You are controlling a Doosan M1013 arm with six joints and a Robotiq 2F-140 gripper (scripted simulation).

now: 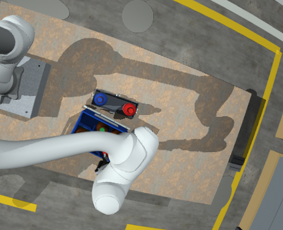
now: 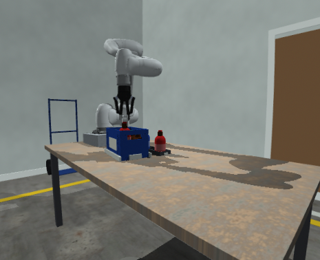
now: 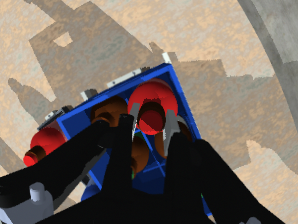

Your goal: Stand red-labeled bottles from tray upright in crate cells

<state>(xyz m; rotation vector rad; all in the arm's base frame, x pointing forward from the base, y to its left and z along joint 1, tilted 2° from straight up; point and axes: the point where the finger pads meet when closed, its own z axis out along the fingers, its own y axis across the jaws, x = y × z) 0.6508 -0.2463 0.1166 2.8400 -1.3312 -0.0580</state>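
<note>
Mottled, worn table (image 2: pixel 206 192) (matt), smooth blue plastic crate (image 2: pixel 137 144).

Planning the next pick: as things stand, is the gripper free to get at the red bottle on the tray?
Probably not yet. The gripper is shut on a red-capped bottle over the blue crate. The tray's red bottle stands uncovered, so access looks open after release.

Blue cart frame (image 2: pixel 62 100) behind table (image 2: pixel 206 192); brown door (image 2: pixel 303 103) at right.

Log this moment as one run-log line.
tool: shut on red bottle | position: over blue crate corner cell | tray: one red, one blue bottle left
</note>
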